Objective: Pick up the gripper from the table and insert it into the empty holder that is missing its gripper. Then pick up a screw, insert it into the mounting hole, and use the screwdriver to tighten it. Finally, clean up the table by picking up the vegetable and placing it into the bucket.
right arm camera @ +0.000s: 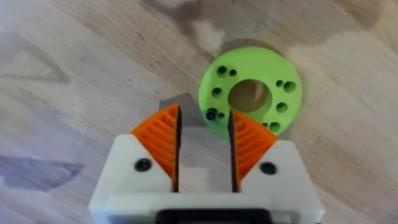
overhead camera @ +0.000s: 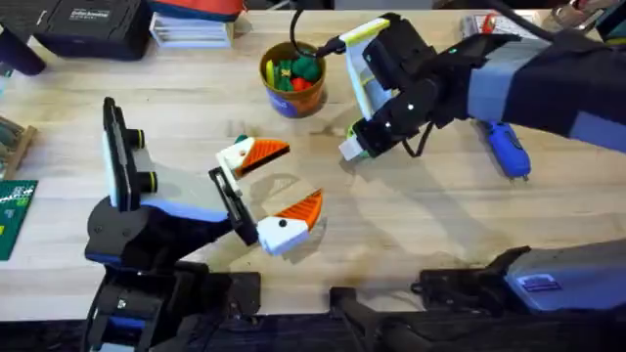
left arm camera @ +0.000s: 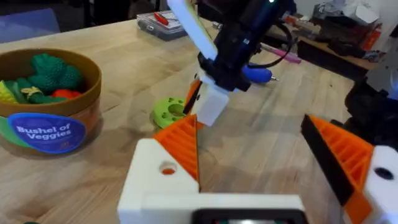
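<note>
My left gripper (overhead camera: 266,188) stands open wide over the table's middle, orange ribbed pads (left arm camera: 181,146) on white mounts, nothing between them. My right gripper (overhead camera: 350,147) reaches in from the right and hangs low by a flat bright-green disc (right arm camera: 252,93); its fingers (right arm camera: 165,134) are a narrow gap apart and hold nothing. The brown bucket (overhead camera: 291,96) stands behind, with a dark-green vegetable (left arm camera: 53,71) among other toys inside. The blue screwdriver (overhead camera: 509,152) lies at the right. The loose gripper already sits in its holder on my left gripper, its screw hole empty, and the screw stands in the green disc.
A black case (overhead camera: 88,24) and stacked boxes (overhead camera: 191,29) line the back left. A green circuit board (overhead camera: 15,210) lies at the left edge. A clear parts box (left arm camera: 158,18) sits at the back. Bare wood lies between the two grippers.
</note>
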Robot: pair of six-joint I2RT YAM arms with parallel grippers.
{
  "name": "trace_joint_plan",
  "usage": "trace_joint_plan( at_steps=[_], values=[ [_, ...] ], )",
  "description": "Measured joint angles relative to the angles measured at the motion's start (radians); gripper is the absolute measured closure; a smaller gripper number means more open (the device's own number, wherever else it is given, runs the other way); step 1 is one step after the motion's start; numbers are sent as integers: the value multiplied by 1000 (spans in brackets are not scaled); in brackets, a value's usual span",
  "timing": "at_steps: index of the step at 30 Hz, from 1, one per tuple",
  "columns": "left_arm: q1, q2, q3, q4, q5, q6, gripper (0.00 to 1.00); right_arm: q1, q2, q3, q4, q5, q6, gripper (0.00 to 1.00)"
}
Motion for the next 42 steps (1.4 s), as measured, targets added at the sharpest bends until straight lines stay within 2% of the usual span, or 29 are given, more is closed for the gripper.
trace_joint_plan(
  at_steps=[16,19,29,33,34,39,42],
  values=[
    [0,0,0,0,0,0,15,0,19,5,9,45,-7,871],
    [0,0,0,0,0,0,15,0,19,5,12,48,-12,987],
    [0,0,0,0,0,2,15,0,19,33,-20,48,-28,995],
    [0,0,0,0,0,3,15,0,18,119,-104,48,-60,995],
    [0,0,0,0,0,4,15,0,18,211,-199,48,-75,996],
    [0,0,0,0,0,5,15,14,18,401,-365,42,-101,996],
    [0,0,0,0,0,6,15,56,18,523,-420,21,-124,996]
  ],
)
